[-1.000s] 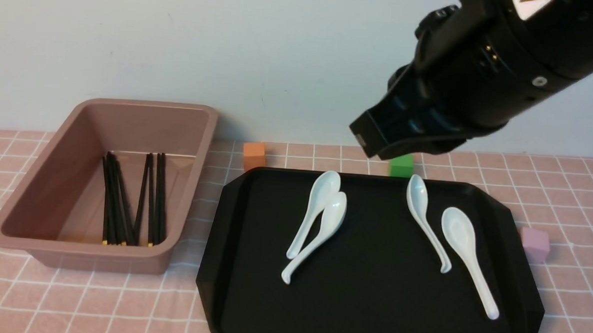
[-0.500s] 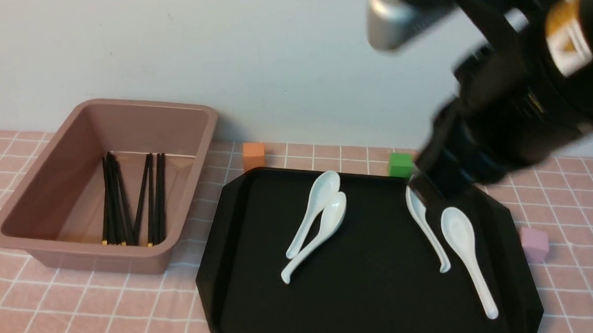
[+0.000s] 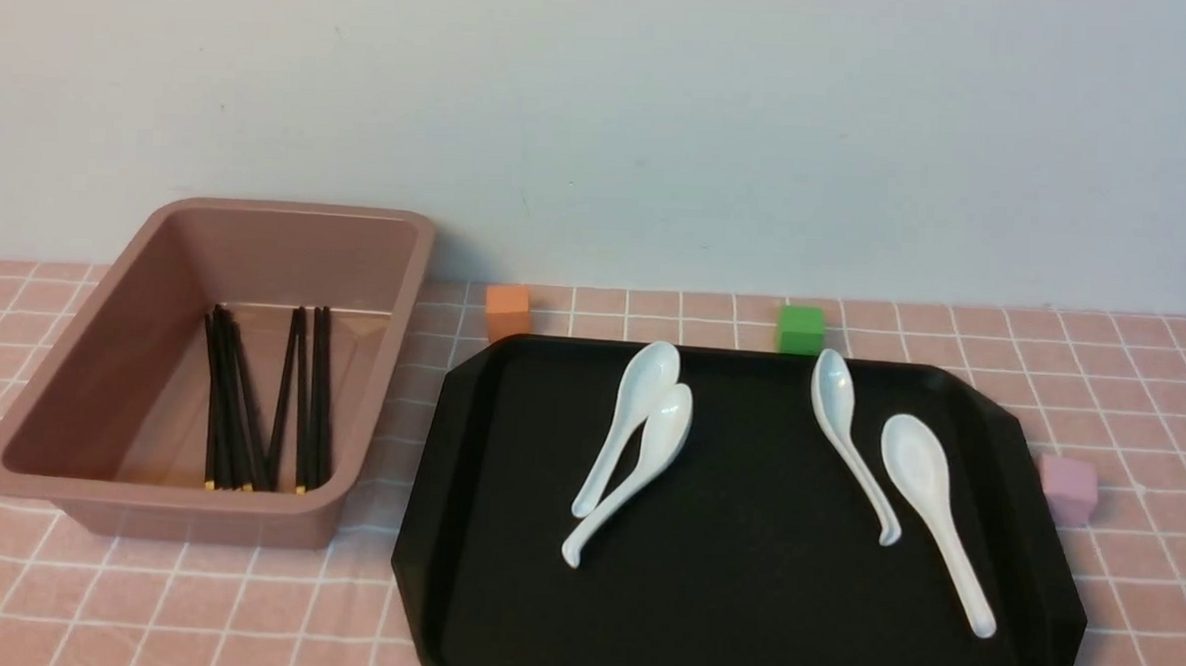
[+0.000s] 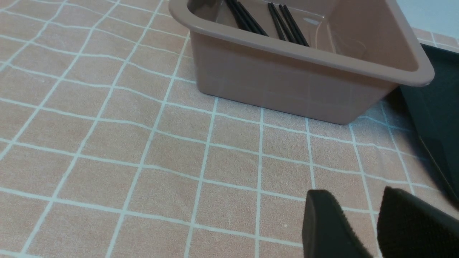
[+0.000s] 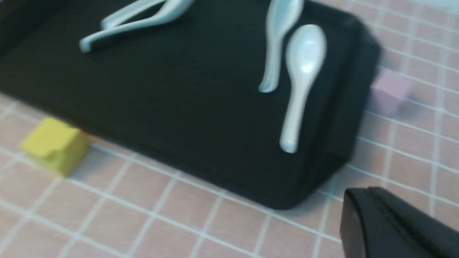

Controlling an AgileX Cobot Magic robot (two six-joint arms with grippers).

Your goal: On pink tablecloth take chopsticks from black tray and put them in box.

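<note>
Left gripper (image 4: 358, 200): released. Its two dark fingers (image 4: 326, 222) stand apart, with the pink tablecloth (image 4: 143, 143) showing between them, and it hangs low over the cloth.

Ahead of those fingers, and apart from them, sits the box (image 4: 287, 86). The black tray (image 4: 441, 107) edges in beside the box.

Chopsticks (image 4: 283, 19): lying inside the box, on its floor. The front view confirms a bundle of black sticks (image 3: 249, 408), gold-banded ends toward the near wall.

Right gripper (image 5: 373, 208): clenched, fingers pressed together on themselves. It sits over the cloth just off a cut corner of the black tray (image 5: 179, 107), not touching it.

Ahead of the right gripper, white spoons (image 5: 303, 71) rest on the tray (four in all, two touching, two apart). Beside the tray's near rim lies a yellow cube (image 5: 53, 145). Off the tray's other side lies a pink cube (image 5: 389, 91). This view is blurred.

Beyond the tray's far rim, against the wall, stand an orange cube (image 3: 507, 311) and a green cube (image 3: 800, 329).
</note>
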